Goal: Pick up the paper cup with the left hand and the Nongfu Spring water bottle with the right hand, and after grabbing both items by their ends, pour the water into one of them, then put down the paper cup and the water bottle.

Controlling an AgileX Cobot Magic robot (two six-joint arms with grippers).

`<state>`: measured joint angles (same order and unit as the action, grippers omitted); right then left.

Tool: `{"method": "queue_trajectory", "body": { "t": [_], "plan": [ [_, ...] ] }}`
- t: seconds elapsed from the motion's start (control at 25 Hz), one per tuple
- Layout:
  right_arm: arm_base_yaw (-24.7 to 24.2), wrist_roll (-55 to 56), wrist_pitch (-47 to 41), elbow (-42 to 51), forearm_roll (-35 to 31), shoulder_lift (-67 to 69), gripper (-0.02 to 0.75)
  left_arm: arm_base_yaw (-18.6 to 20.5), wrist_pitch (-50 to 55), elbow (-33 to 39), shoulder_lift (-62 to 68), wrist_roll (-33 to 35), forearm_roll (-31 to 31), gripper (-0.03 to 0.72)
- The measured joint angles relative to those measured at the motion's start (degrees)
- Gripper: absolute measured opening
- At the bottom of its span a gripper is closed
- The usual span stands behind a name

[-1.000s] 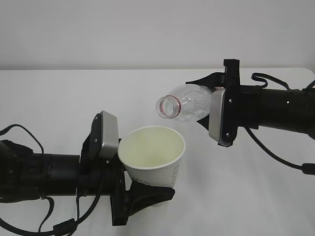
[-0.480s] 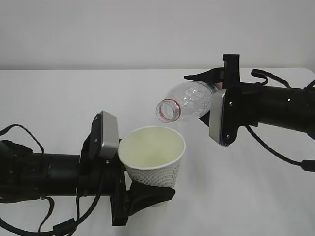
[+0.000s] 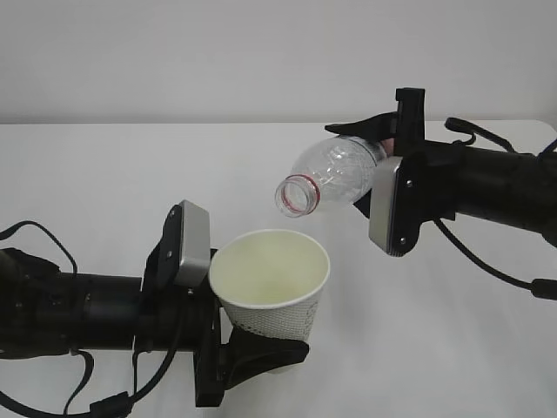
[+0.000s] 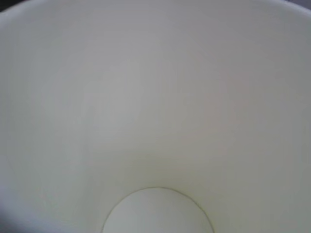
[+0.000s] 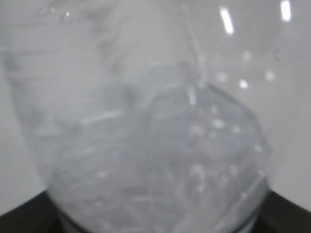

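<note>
The right claw (image 3: pixel 383 165) grips the Nongfu Spring water bottle (image 3: pixel 335 174) near its base, long axis tilted, mouth down-left above the paper cup (image 3: pixel 271 283), which the left claw (image 3: pixel 228 335) clamps low.

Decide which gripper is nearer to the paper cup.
Left. The left gripper holds the paper cup at its base; the right gripper holds the bottle above it.

Paper cup (image 3: pixel 277 287): matt paper, cream inside, dimpled white outside. Water bottle (image 3: pixel 335 174): clear, glossy ribbed plastic. Both hands: matt black plastic with smooth grey pads. Counter (image 3: pixel 104 174): smooth, matt white.
</note>
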<state>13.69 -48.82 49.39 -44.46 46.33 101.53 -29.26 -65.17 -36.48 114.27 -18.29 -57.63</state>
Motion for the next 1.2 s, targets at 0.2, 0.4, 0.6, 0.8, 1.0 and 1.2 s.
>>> {"method": "queue_trajectory", "body": {
  "t": [0.2, 0.4, 0.6, 0.8, 1.0, 1.2],
  "plan": [
    [0.00, -1.85, 1.40, 0.00, -0.13, 0.00, 0.491, 0.00, 0.00, 0.00, 0.00, 0.00, -0.13, 0.525],
    [0.00, -3.65, 1.49, 0.00, -0.69, 0.00, 0.491, 0.00, 0.00, 0.00, 0.00, 2.11, -0.91, 0.525],
    [0.00, -5.23, 1.49, 0.00, -0.94, 0.00, 0.491, 0.00, 0.00, 0.00, 0.00, 3.41, -0.91, 0.525],
    [0.00, -6.49, 2.00, 0.00, -1.40, 0.00, 0.491, 0.00, 0.00, 0.00, 0.00, 3.85, -0.91, 0.524],
    [0.00, -8.15, 2.89, 0.00, -2.52, 0.00, 0.491, 0.00, 0.00, 0.00, 0.00, 3.85, -0.70, 0.523],
    [0.00, -9.27, 3.54, 0.00, -2.92, 0.00, 0.491, 0.00, 0.00, 0.00, 0.00, 3.85, -0.45, 0.523]
  ]
}}
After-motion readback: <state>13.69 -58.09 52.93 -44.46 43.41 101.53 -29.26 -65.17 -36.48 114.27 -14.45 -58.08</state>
